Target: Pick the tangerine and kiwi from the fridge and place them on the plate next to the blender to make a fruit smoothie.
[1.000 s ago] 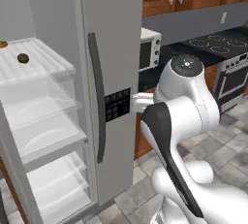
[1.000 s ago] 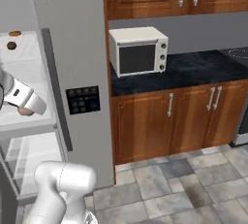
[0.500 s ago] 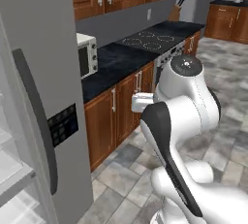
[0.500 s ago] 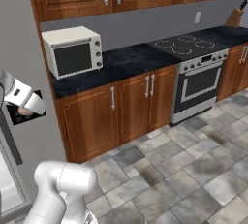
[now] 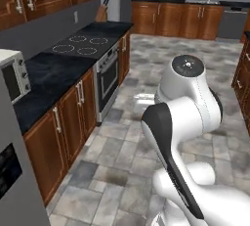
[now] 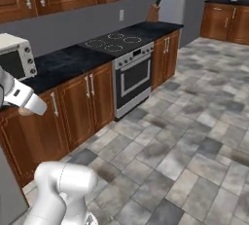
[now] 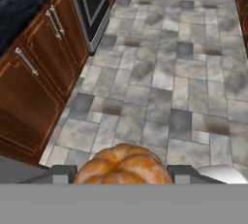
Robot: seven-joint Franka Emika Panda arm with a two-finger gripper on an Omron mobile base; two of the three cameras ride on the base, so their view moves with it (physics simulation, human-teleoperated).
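While the base is being driven through the kitchen, the tangerine (image 7: pixel 123 165) is carried clamped between the fingers of the gripper (image 7: pixel 122 170), so it could be lost if a turn is taken sharply. The long counter (image 6: pixel 73 58) with the stove (image 6: pixel 124 68) and the microwave (image 6: pixel 17 56) is passed closely. No plate or blender can be made out yet.

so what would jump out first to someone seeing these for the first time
In the hand view, the tangerine sits big and orange between the gripper's fingers, above the grey tiled floor. In the base views, the white arm dominates, beside wooden cabinets, a stove and a microwave.
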